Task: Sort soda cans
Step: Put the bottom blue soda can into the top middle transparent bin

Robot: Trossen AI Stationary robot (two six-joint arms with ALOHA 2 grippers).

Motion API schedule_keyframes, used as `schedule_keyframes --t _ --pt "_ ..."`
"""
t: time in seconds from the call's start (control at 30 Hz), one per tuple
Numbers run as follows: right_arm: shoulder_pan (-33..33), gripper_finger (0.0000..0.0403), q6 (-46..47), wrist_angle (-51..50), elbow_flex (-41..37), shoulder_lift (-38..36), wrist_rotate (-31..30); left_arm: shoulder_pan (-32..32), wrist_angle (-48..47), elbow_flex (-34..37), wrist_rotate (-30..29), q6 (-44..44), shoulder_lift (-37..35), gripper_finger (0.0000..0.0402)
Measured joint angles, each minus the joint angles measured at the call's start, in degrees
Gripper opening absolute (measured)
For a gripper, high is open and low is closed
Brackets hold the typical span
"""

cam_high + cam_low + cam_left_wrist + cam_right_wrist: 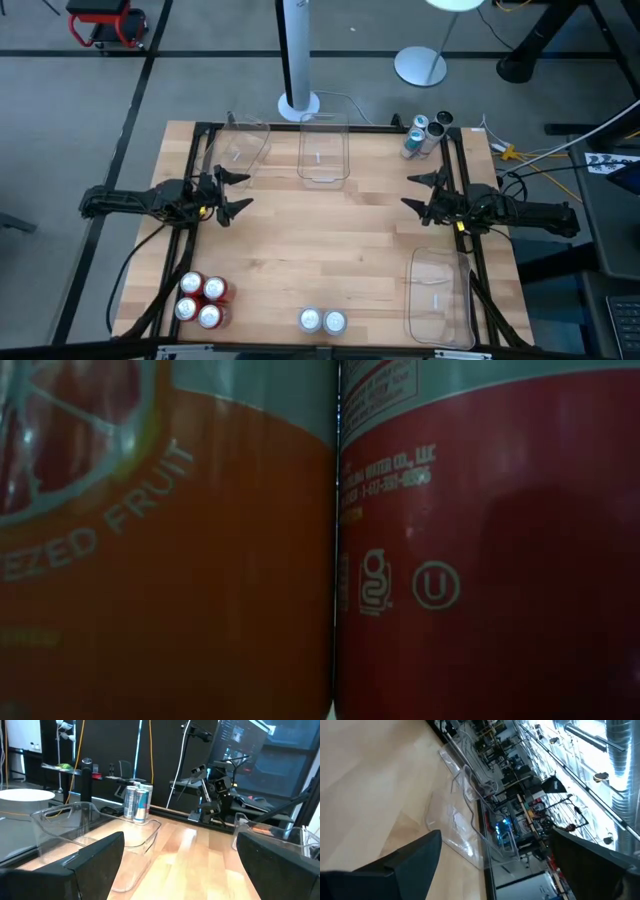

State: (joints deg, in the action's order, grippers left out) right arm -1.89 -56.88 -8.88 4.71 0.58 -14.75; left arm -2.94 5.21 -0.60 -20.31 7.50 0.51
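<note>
High view: wooden table point(330, 230). Four red cans point(201, 299) in a tight square at the near left corner; two silver-white cans point(322, 321) side by side at the near edge's middle; four teal/silver cans point(425, 133) clustered at the far right corner. All ten stand upright, long axes vertical, tops up. Three clear bins point(323, 150): two at the far edge, one at near right. Left gripper point(232, 191) at mid-left, fingers spread, holding nothing; right gripper point(420, 192) at mid-right, likewise spread and empty.

Low view: filled by two can walls touching, one orange, one red; upright printed text, unseen from above.

Left wrist view: teal/silver cans beyond a bin, with the right gripper farther off.

Right wrist view: two bins; no cans.
</note>
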Motion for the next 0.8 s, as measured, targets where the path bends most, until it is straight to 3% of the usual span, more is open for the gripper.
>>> schedule_keyframes --t 0.33,0.57,0.7,0.8 --pt "0.0 0.0370 -0.2 4.7 0.0 1.3 -1.5 0.0 0.4 0.0 -2.8 1.3 0.0 0.0375" --pt "0.0 0.0370 -2.4 4.2 3.9 7.2 -11.1 0.0 2.7 0.0 -4.6 -0.8 0.0 0.0375" --pt "0.0 0.0370 -5.6 2.4 11.0 14.1 -15.9 0.2 3.5 0.0 -5.3 -0.9 0.0 0.0375" --pt "0.0 0.0370 -7.6 -3.2 18.8 21.2 -23.1 1.5 3.3 0.0 -6.5 -0.9 0.0 0.0375"
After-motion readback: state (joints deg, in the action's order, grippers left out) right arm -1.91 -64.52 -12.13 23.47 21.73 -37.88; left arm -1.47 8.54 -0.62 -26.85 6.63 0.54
